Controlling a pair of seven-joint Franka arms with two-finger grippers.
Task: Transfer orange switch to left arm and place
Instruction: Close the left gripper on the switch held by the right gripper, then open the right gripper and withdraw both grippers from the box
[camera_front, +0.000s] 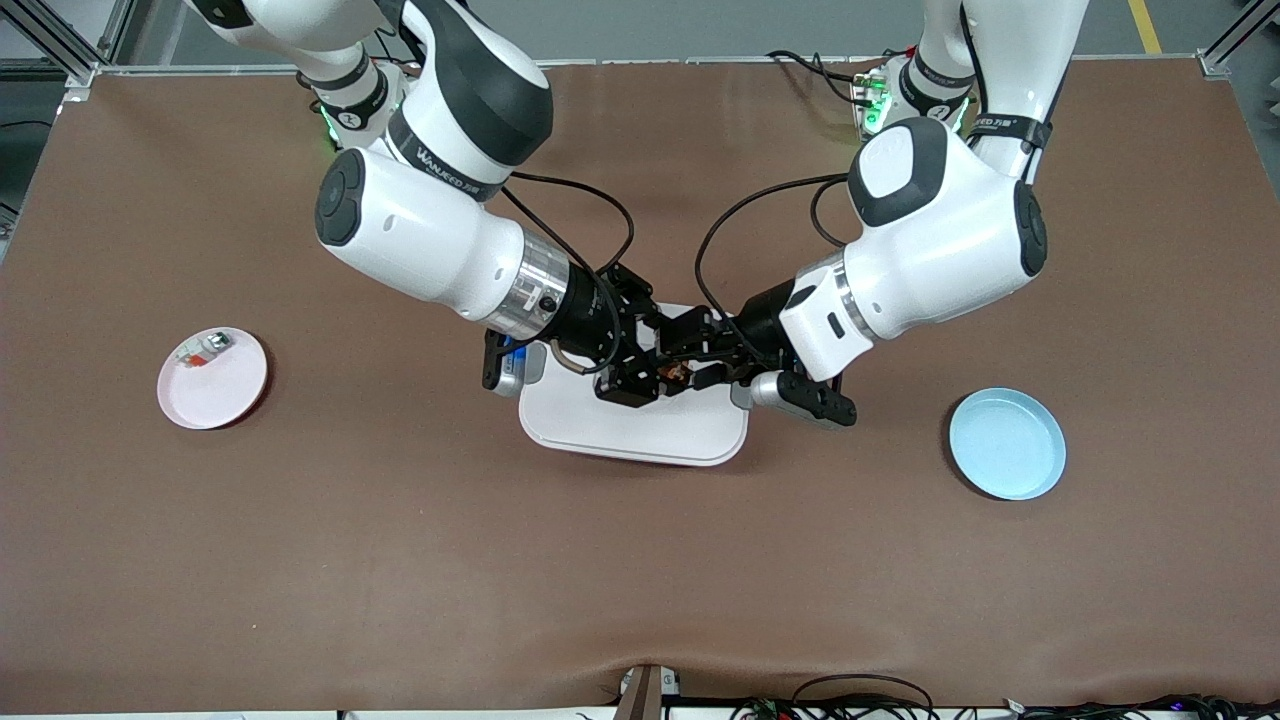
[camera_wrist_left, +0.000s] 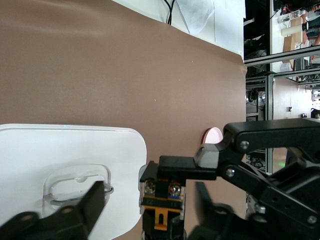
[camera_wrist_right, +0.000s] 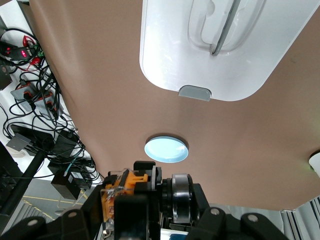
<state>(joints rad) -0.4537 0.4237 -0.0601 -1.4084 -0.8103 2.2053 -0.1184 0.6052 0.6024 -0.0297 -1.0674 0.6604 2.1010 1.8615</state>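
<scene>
The orange switch (camera_front: 679, 375), a tiny black part with orange marks, is held in the air over the white lidded box (camera_front: 630, 425) in the middle of the table. My right gripper (camera_front: 640, 375) is shut on it; the right wrist view shows the switch (camera_wrist_right: 120, 192) clamped in that gripper (camera_wrist_right: 135, 202). My left gripper (camera_front: 705, 360) meets it from the left arm's end. In the left wrist view the switch (camera_wrist_left: 161, 202) sits between the left gripper's (camera_wrist_left: 150, 200) fingers, which stand wide apart with gaps on both sides. The box also shows below in both wrist views (camera_wrist_left: 50, 150) (camera_wrist_right: 200, 50).
A pink plate (camera_front: 213, 378) with a small whitish part (camera_front: 205, 348) lies toward the right arm's end. A light blue plate (camera_front: 1007, 443) lies toward the left arm's end and shows in the right wrist view (camera_wrist_right: 166, 149). Brown table mat all round.
</scene>
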